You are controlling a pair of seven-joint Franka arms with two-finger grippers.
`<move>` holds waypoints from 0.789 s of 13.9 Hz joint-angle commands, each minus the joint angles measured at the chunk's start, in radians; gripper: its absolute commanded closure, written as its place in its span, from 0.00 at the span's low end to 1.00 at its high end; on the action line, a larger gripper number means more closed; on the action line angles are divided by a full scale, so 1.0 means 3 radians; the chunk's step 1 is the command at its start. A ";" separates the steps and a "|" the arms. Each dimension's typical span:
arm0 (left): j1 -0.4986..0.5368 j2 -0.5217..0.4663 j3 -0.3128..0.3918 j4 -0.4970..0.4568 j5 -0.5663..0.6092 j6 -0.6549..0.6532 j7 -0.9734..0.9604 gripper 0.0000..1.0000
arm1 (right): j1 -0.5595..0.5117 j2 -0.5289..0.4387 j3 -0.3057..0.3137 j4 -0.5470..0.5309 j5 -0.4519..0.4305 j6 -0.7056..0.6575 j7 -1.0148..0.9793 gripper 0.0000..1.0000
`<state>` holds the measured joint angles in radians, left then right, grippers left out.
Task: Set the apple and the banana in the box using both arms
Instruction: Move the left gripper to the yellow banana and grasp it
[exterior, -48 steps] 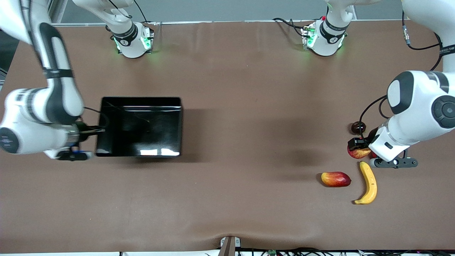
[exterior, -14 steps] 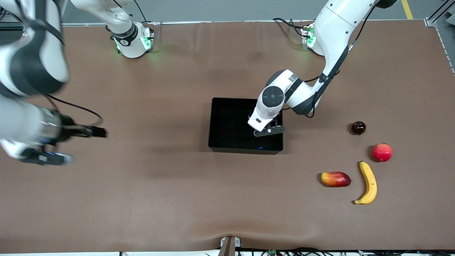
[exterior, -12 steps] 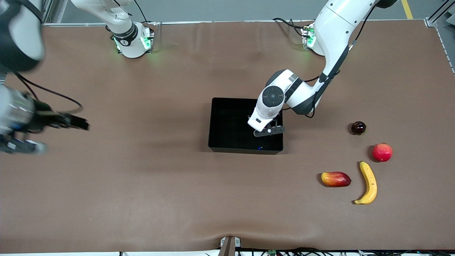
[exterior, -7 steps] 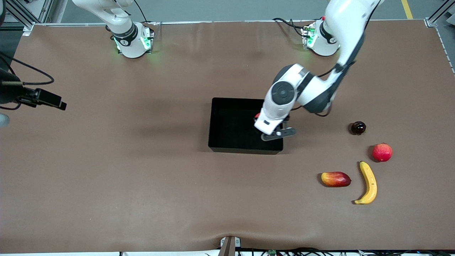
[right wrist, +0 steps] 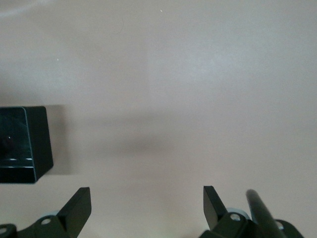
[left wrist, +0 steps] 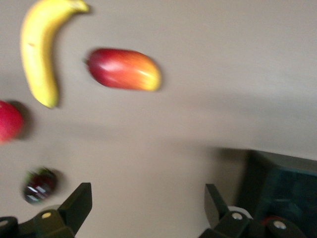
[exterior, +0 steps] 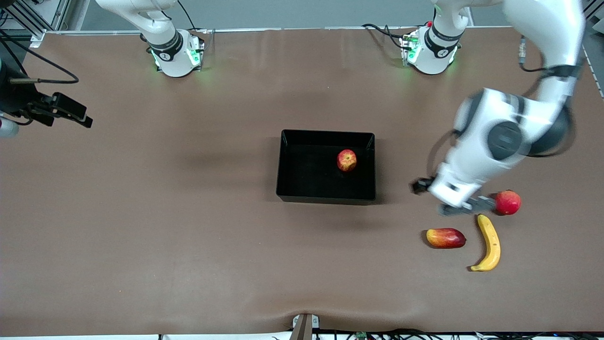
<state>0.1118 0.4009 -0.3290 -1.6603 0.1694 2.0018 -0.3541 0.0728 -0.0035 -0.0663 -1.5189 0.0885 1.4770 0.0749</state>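
Note:
The mottled red-and-yellow apple (exterior: 347, 160) lies in the black box (exterior: 302, 189) at mid-table, in the half toward the left arm's end, with nothing touching it. The yellow banana (exterior: 488, 242) (left wrist: 37, 54) lies on the table toward the left arm's end, nearer the front camera than the box. My left gripper (exterior: 419, 185) (left wrist: 148, 208) hangs open and empty over bare table between the box (left wrist: 282, 183) and the fruits. My right gripper (exterior: 86, 121) (right wrist: 147, 206) is open and empty, up over the table's edge at the right arm's end; a corner of the box (right wrist: 22, 144) shows in its view.
An elongated red-yellow fruit (exterior: 446, 237) (left wrist: 124, 69) lies beside the banana. A pinkish-red round fruit (exterior: 507, 202) (left wrist: 7, 121) sits just farther from the front camera than the banana. A small dark fruit (left wrist: 38, 185) lies beside it, hidden by the left arm in the front view.
The left gripper opened over the box, left the apple inside, and swung toward the fruits at the left arm's end. The right arm drew back toward its own table edge.

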 commanded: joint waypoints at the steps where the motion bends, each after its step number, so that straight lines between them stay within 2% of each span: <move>1: 0.0408 0.0299 -0.0054 0.0206 0.0328 0.0112 0.0555 0.00 | 0.0100 -0.0177 -0.0152 -0.0178 -0.0065 0.0057 -0.0265 0.00; 6: 0.0874 0.0912 -0.0054 0.0380 0.0687 0.0756 0.1118 0.02 | 0.0079 -0.0137 -0.0152 0.0006 -0.0075 0.0057 -0.0377 0.00; 10: 0.0911 0.1347 -0.0054 0.0651 0.0703 0.1002 0.1150 0.20 | 0.0049 -0.0142 -0.0152 -0.0010 -0.0085 -0.0004 -0.0388 0.00; 11: 0.0911 0.1409 -0.0054 0.0666 0.0703 0.1023 0.1150 0.25 | 0.0064 -0.0142 -0.0127 -0.0009 -0.0187 -0.0004 -0.0388 0.00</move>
<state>0.3851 0.7716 -0.3300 -1.5194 0.3545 2.3088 -0.0139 0.0829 -0.0298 -0.1050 -1.5191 0.0751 1.4858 -0.0289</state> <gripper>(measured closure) 0.167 0.000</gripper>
